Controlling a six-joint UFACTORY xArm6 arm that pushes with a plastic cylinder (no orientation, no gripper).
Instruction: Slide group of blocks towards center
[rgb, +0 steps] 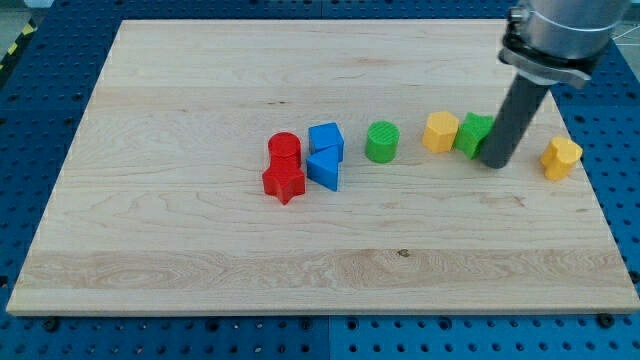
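My tip (495, 162) rests on the board at the view's right, touching the right side of a green block (473, 133). A yellow hexagonal block (439, 131) sits just left of that green block. A green cylinder (381, 141) stands further left. Near the middle, a red cylinder (284, 149) and a red star-shaped block (283, 182) sit together, with a blue cube (326, 139) and a blue triangular block (324, 168) right beside them. Another yellow block (561, 157) lies right of my tip, apart from it.
The wooden board (200, 90) lies on a blue perforated table (40, 110). The arm's dark rod and grey housing (555, 30) come down from the view's top right.
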